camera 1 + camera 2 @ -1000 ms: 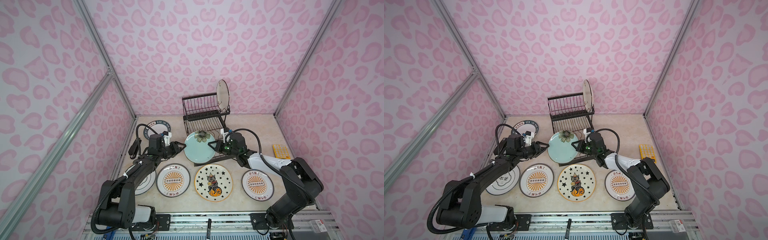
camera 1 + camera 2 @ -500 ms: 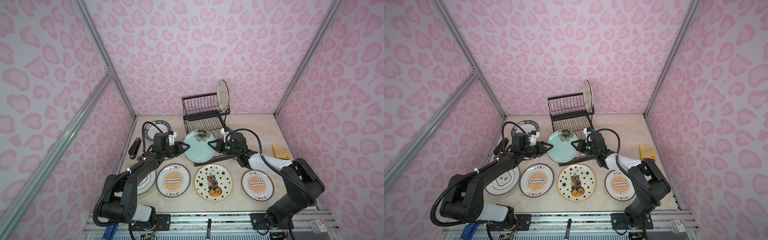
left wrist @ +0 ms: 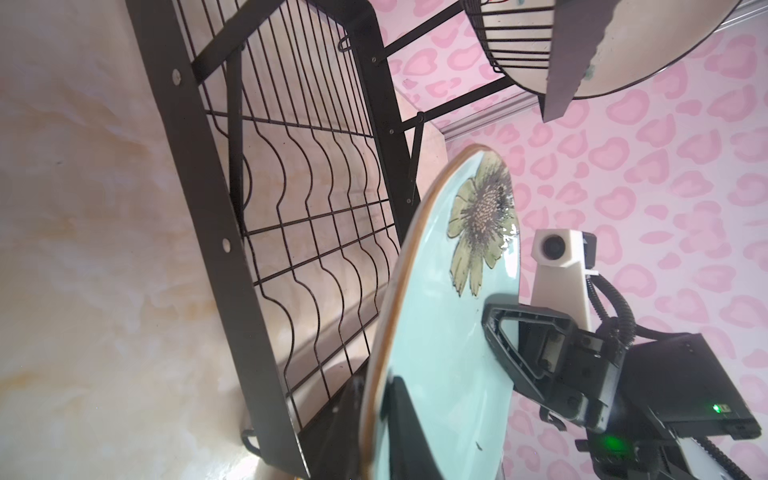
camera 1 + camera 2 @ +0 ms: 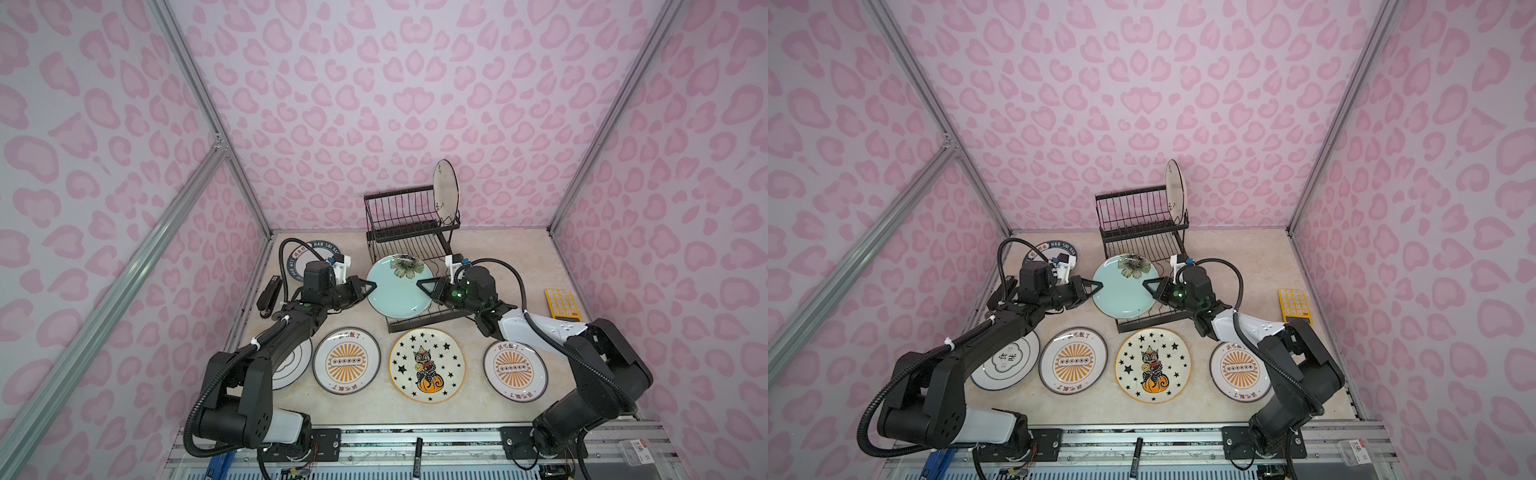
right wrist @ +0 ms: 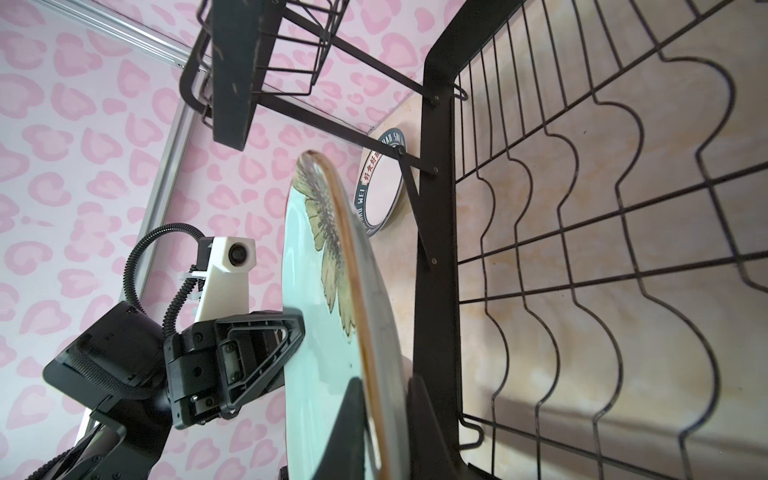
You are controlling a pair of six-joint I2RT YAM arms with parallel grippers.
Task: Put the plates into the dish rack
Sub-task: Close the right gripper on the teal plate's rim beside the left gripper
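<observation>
My left hand (image 4: pixel 372 286) and right hand (image 4: pixel 419 283) both clamp the teal plate (image 4: pixel 397 297). The lettered plate (image 4: pixel 327 247) reads "HAO SHI".

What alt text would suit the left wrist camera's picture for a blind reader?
A pale teal plate with a painted flower is gripped at opposite rims by both arms' jaws. Beside it the black wire dish rack sits on a marbled table; a white plate stands in its upper tier.

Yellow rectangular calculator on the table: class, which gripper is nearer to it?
Right. The right gripper holds the pale teal round ceramic plate at the edge facing the yellow rectangular calculator; the left gripper holds the opposite edge, with the plate between.
</observation>
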